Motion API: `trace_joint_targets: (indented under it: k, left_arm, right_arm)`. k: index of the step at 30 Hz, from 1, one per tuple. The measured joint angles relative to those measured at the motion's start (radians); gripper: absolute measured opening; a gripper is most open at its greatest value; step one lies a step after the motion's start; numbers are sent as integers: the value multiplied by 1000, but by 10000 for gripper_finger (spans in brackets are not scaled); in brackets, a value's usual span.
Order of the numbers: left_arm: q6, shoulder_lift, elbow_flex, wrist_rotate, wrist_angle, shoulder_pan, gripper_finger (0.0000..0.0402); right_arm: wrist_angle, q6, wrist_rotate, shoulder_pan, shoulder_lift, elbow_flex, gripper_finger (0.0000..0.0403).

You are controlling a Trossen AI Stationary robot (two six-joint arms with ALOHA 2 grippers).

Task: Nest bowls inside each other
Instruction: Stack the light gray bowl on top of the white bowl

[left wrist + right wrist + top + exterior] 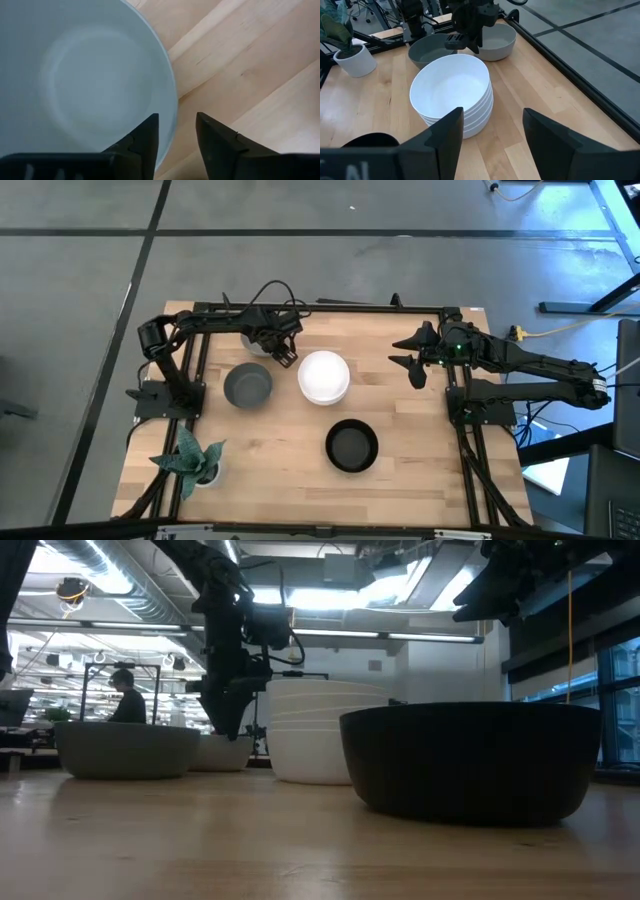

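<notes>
A stack of several nested white bowls point(323, 377) point(452, 92) stands on its base mid-table. A dark grey bowl point(247, 385) point(427, 50) sits to its left and a black bowl point(351, 446) point(470, 760) nearer the front edge. A pale grey bowl point(256, 343) point(85, 80) rests on the table by the far edge. My left gripper point(287, 356) point(177, 127) is open and points down over it, one finger inside its rim point(173, 107) and one outside, neither touching. My right gripper point(405, 355) point(492, 130) hangs open in the air to the right of the white stack.
A small green plant in a white pot point(195, 460) point(350, 55) stands at the table's near left corner. Black frame rails point(460, 430) run along the table's sides and far edge. Bare wood lies between the white stack and the right rail.
</notes>
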Motion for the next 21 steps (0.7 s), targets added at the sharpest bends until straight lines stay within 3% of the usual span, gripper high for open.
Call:
trace_joint_targets:
  k: [21]
  left_arm:
    - [-2, 36, 2, 28, 1, 3, 6]
  right_arm:
    - [0, 2, 0, 0, 0, 0, 207]
